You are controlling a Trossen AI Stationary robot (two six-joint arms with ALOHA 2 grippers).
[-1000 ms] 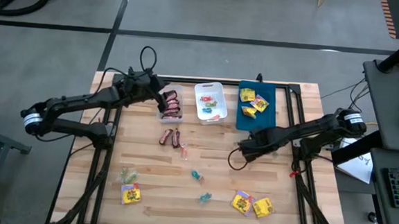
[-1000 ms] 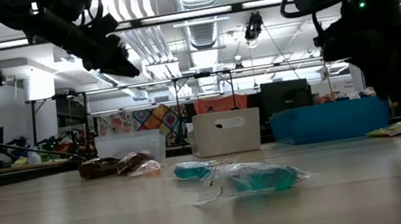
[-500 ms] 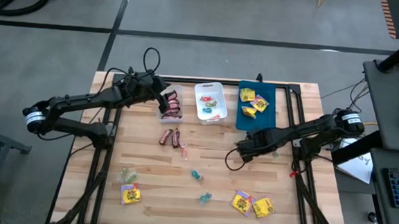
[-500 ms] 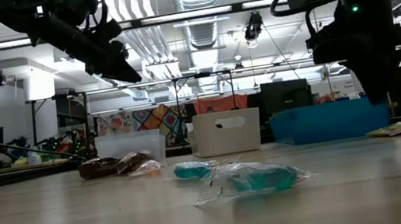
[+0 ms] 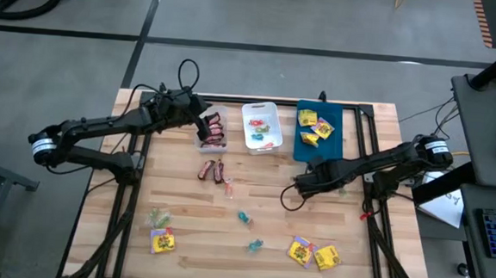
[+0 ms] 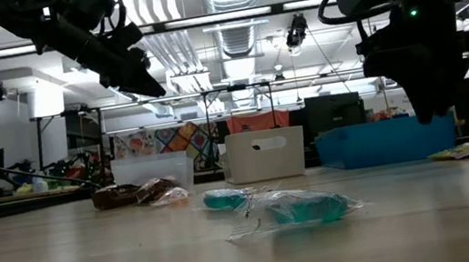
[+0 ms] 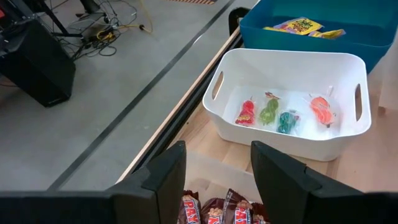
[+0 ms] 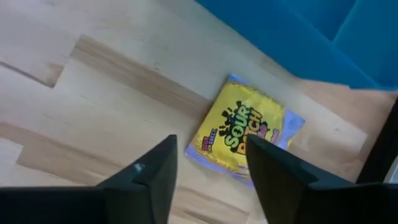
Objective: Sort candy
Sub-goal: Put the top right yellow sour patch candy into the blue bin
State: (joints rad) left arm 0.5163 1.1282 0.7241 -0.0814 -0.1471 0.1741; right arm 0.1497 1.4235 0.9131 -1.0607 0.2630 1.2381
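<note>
Candy is spread over the table and trays. Red-brown bars point(image 5: 212, 130) lie in the clear tray, and more red-brown bars point(image 5: 212, 169) lie flat on the wood. Teal pieces point(image 5: 243, 216) and yellow packets point(image 5: 313, 253) lie toward the near edge. My left gripper point(image 7: 219, 149) hangs open above the tray's bars point(image 7: 217, 211), touching nothing. My right gripper point(image 8: 211, 146) is open over the wood beside the blue tray. A yellow packet point(image 8: 245, 134) lies flat just beyond its fingertips; the arm hides it in the high view.
The clear tray point(image 5: 203, 138), white tray point(image 5: 262, 127) and blue tray point(image 5: 334, 142) stand in a row at the far edge. The white tray holds translucent pieces point(image 7: 283, 115); the blue one holds yellow packets point(image 5: 312, 126). Another yellow packet point(image 5: 163, 240) and a green piece point(image 5: 157, 215) lie near left.
My right gripper has shifted a little toward the table's left, staying open over the wood beside the blue tray. My left gripper has stayed above the clear tray. No candy has moved.
</note>
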